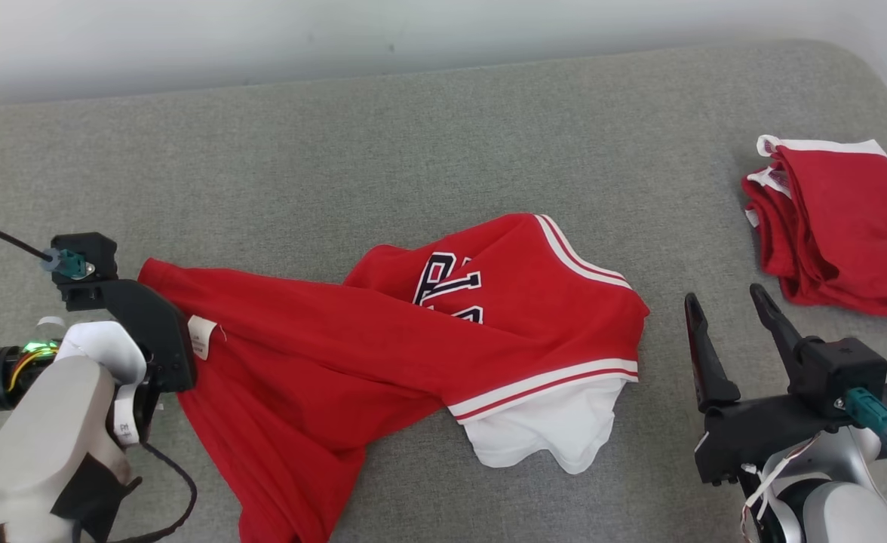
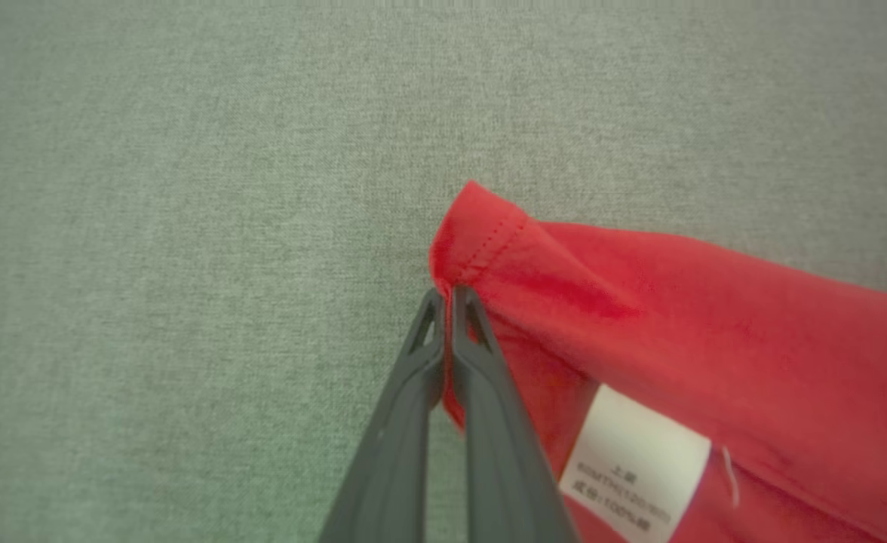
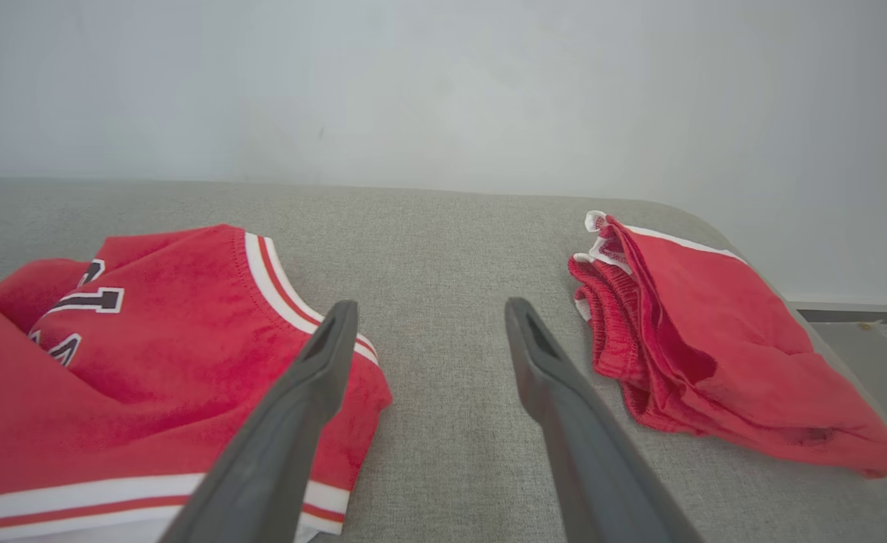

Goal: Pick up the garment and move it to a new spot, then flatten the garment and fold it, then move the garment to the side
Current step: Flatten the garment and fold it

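A red garment (image 1: 383,339) with white and red stripe trim, dark lettering and a white lining lies crumpled across the middle of the grey surface. My left gripper (image 2: 447,296) is shut on its stitched left corner (image 2: 481,234), just above a white care label (image 2: 632,467). In the head view that pinched corner (image 1: 153,273) is at the far left, beside the gripper's black body. To the right of the garment (image 3: 149,339) stands my right gripper (image 1: 724,294), open with nothing between its fingers (image 3: 330,354), a short way from the striped hem.
A second red piece of clothing (image 1: 843,234) with white trim lies folded at the far right, near the rounded edge of the grey padded surface (image 1: 443,136). A pale wall (image 3: 443,83) runs behind, and bare grey cloth separates the two red pieces.
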